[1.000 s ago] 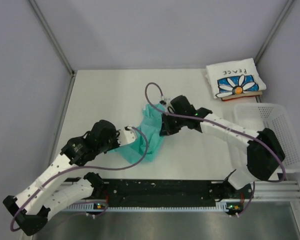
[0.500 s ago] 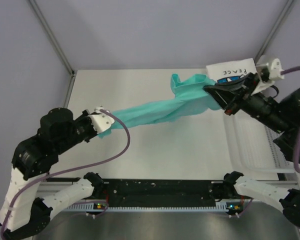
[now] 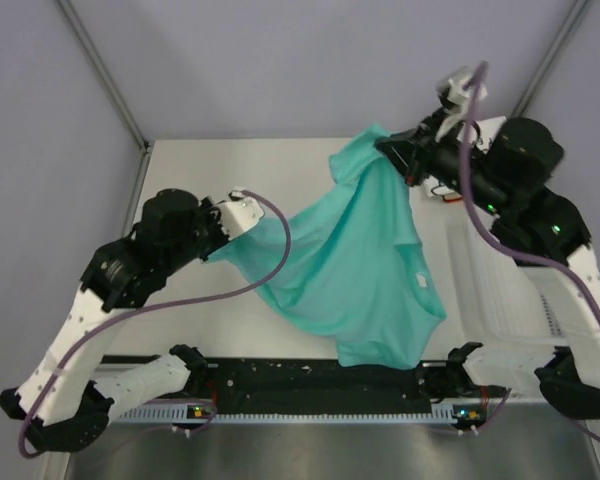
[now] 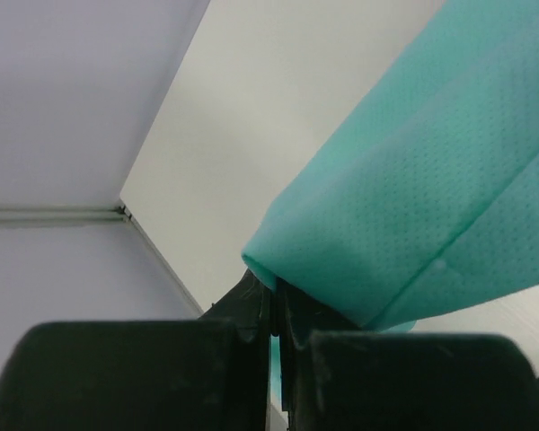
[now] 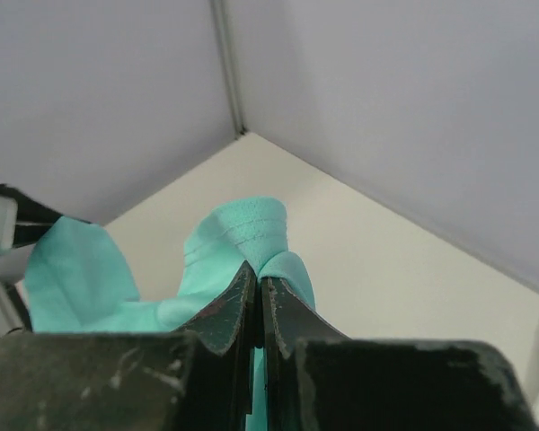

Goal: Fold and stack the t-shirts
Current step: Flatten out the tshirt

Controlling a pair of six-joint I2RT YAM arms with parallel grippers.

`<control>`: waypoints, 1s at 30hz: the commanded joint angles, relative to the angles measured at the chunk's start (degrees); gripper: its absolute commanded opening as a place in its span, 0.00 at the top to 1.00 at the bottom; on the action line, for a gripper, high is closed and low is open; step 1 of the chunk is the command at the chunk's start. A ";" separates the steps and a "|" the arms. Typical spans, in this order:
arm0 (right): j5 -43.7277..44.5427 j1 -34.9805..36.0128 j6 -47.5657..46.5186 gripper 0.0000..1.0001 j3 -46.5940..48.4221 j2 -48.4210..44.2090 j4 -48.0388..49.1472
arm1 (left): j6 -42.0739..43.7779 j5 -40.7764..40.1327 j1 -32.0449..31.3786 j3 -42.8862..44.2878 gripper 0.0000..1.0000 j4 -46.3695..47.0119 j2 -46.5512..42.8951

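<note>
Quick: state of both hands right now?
Left hand: closed, holding the teal t-shirt.
Right hand: closed, holding the same teal t-shirt.

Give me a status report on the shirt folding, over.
Both shut on the green shirt: left gripper, right gripper. Shirt held up, spread between them, bottom hanging low. Nearby: basket, just right of it.

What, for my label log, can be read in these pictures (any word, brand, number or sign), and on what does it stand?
No text can be read in any view.
Small white mark on the teal shirt, perhaps a tag: too small to read.
Both wrist views show only plain teal cloth, bare table and blank walls.
</note>
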 commanded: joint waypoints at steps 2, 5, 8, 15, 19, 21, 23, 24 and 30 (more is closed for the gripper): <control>8.90 -4.14 0.74 1.00 3.57 8.76 2.86 | -2.04 -9.28 1.22 -1.20 1.00 11.93 5.23; 10.23 -4.14 -0.84 1.00 3.31 7.89 3.58 | -2.57 -8.49 1.31 -0.85 1.00 11.59 4.97; 7.69 -4.14 -2.95 1.00 1.73 4.03 3.23 | -2.57 -5.07 1.31 -0.24 1.00 9.31 3.04; -8.82 -4.05 -3.13 1.00 0.49 -7.40 -0.29 | 2.08 17.68 1.22 3.19 1.00 -4.04 -2.05; -15.35 -4.05 -1.30 1.00 0.67 -11.19 0.41 | 1.91 23.41 1.22 6.35 1.00 -6.34 -3.56; -15.18 -4.05 -1.20 1.00 0.93 -11.72 0.94 | 1.56 24.47 1.22 7.94 1.00 -6.70 -3.47; -11.77 -4.05 -1.20 1.00 1.11 -10.93 1.11 | 1.12 24.39 1.13 7.77 1.00 -5.65 -2.77; -9.49 -4.05 -1.38 1.00 1.20 -9.97 1.11 | -0.10 23.52 1.13 7.07 1.00 -4.25 -2.42; 1.59 -4.31 -6.99 1.00 1.81 3.89 1.11 | -3.01 15.17 1.39 -5.65 1.00 4.71 2.85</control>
